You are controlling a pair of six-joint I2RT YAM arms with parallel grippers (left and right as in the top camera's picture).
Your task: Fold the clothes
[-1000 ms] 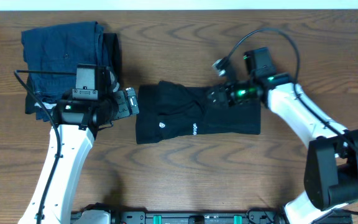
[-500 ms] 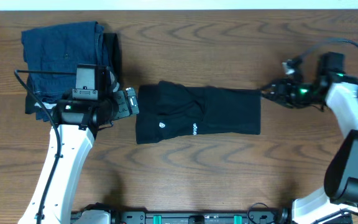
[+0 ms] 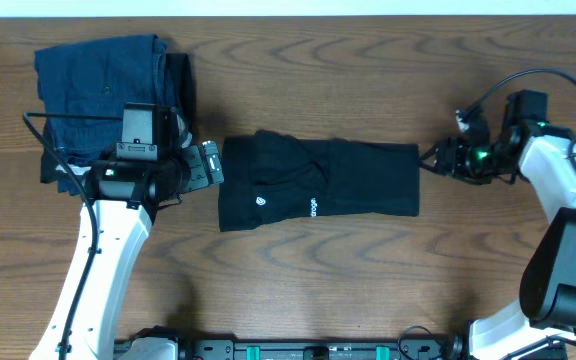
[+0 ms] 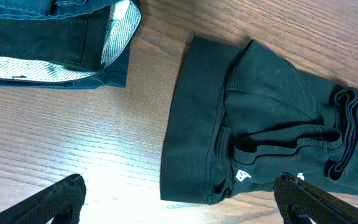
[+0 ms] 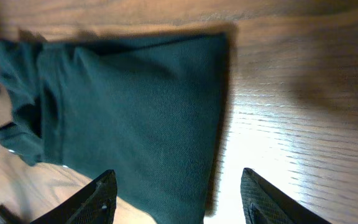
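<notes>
The black T-shirt [image 3: 318, 185] lies folded into a wide band in the middle of the table, small white logo marks on its front. It also shows in the left wrist view [image 4: 253, 137] and the right wrist view [image 5: 123, 118]. My left gripper [image 3: 211, 165] is open and empty at the shirt's left end; in the left wrist view [image 4: 179, 199] its jaws straddle the shirt's near corner. My right gripper [image 3: 436, 160] is open and empty just off the shirt's right edge; in the right wrist view [image 5: 176, 193] its jaws hover over that edge.
Dark blue folded garments [image 3: 103, 85] with a white-striped edge [image 4: 55, 65] lie at the back left, partly under my left arm. Bare wood table [image 3: 318, 290] surrounds the shirt.
My right gripper left the shirt's upper middle and swung out to the right, then came back slightly toward the shirt's right edge. The shirt's right part now lies flatter. The left arm stayed still.
</notes>
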